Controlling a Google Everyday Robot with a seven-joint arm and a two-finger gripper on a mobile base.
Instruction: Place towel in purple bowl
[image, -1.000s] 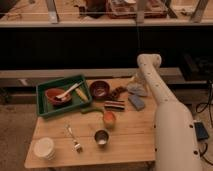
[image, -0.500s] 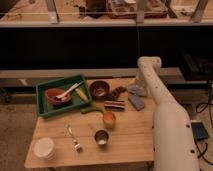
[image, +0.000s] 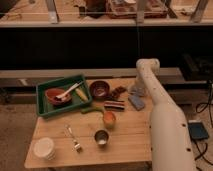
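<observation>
The purple bowl (image: 99, 89) stands upright at the back middle of the wooden table (image: 125, 142). A grey-blue towel (image: 136, 102) lies flat on the table to the bowl's right, near the arm. My white arm (image: 162, 120) reaches up from the lower right and bends down at the far edge. The gripper (image: 136, 91) hangs low over the table just behind the towel, to the right of the bowl. It is partly hidden by the arm.
A green tray (image: 47, 111) at the left holds a red bowl (image: 54, 95) and utensils. A striped packet (image: 114, 104), an orange cup (image: 109, 119), a metal cup (image: 101, 137), a fork (image: 73, 138) and a white container (image: 44, 148) stand on the table.
The arm's elbow has dropped slightly and the gripper has come down toward the table beside the towel. The objects have not moved.
</observation>
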